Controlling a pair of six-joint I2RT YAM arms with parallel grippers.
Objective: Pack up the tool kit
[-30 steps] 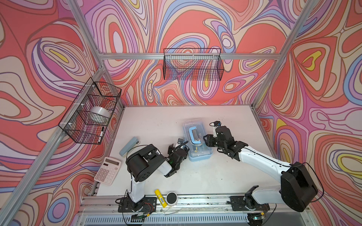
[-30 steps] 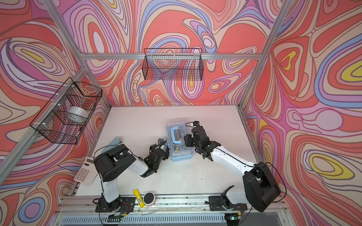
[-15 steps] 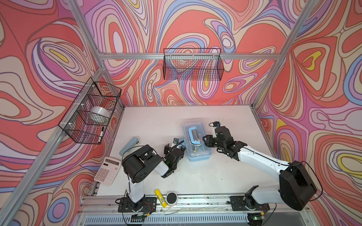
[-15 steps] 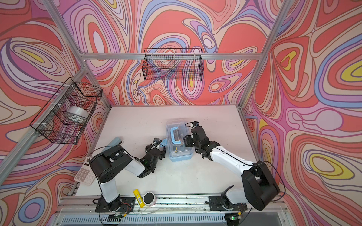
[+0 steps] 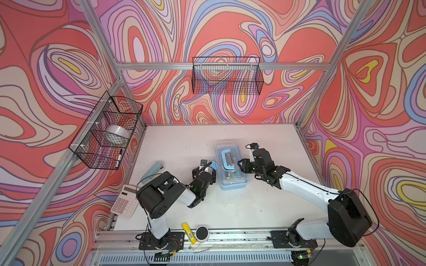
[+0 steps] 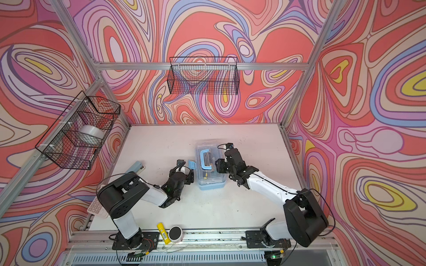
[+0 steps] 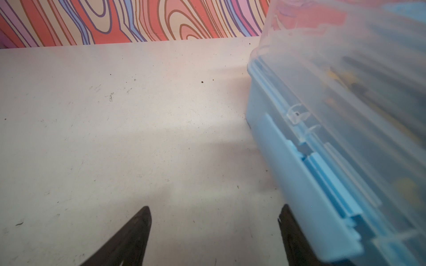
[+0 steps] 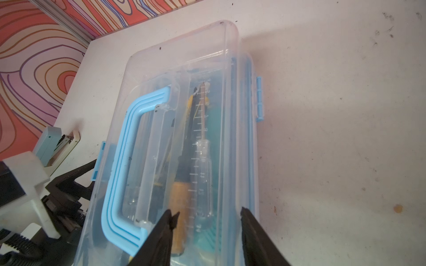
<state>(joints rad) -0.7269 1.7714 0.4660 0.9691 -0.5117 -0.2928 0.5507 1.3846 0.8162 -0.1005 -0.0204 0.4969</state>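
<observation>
The tool kit [image 5: 231, 182] [image 6: 211, 184] lies mid-table, a light-blue case under a shut clear lid with a blue handle [image 8: 119, 172]. Through the lid a screwdriver [image 8: 202, 161] and other tools show. Its left latch [image 5: 214, 165] [image 6: 191, 164] sticks out, flipped open; in the right wrist view the latch [image 8: 259, 99] on the other side lies flat. My left gripper [image 5: 205, 171] [image 7: 213, 221] is open, low on the table beside the case's left wall [image 7: 276, 142], one finger nearly against it. My right gripper [image 5: 241, 166] [image 8: 207, 214] hovers over the lid's right part, jaws apart, gripping nothing.
A grey-blue stapler [image 5: 153, 170] and a white calculator [image 5: 125, 201] lie at the left edge. A yellow stick [image 5: 189, 232] and a round black-topped thing [image 5: 202, 233] sit on the front rail. Wire baskets hang on the left wall [image 5: 106, 131] and back wall [image 5: 227, 76].
My left arm has drawn back a little to the left, away from the case. The right gripper and the case have stayed in place.
</observation>
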